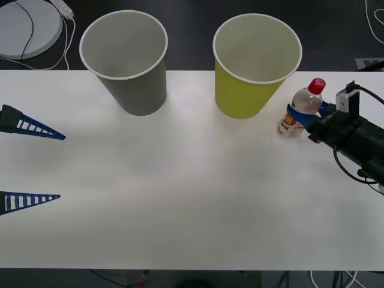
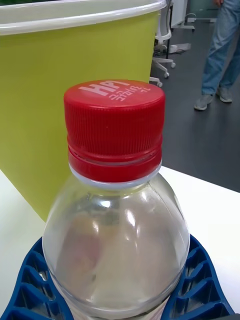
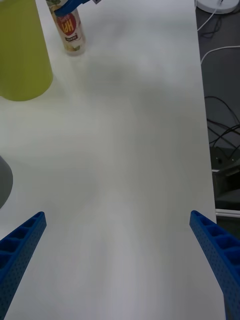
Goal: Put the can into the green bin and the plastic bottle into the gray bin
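Note:
The plastic bottle (image 1: 303, 109), clear with a red cap and an orange-red label, stands slightly tilted at the table's far right, just right of the green bin (image 1: 257, 66). My right gripper (image 1: 296, 116) is shut on the plastic bottle, its blue fingers (image 2: 205, 280) curving round the body below the cap (image 2: 114, 127). The green bin's wall (image 2: 65, 110) rises close behind. The gray bin (image 1: 124, 60) stands to the left of the green one. My left gripper (image 1: 60, 166) hangs open over the table's left side, fingers (image 3: 20, 250) wide apart. In the left wrist view, the bottle (image 3: 71, 30) shows far off. The can is out of view.
The white table (image 1: 180, 198) stretches bare between the two arms. Both bins stand near its far edge. A round white disc (image 1: 27, 27) with cables lies on the floor beyond the far left corner. More cables (image 3: 220, 125) run beside the table.

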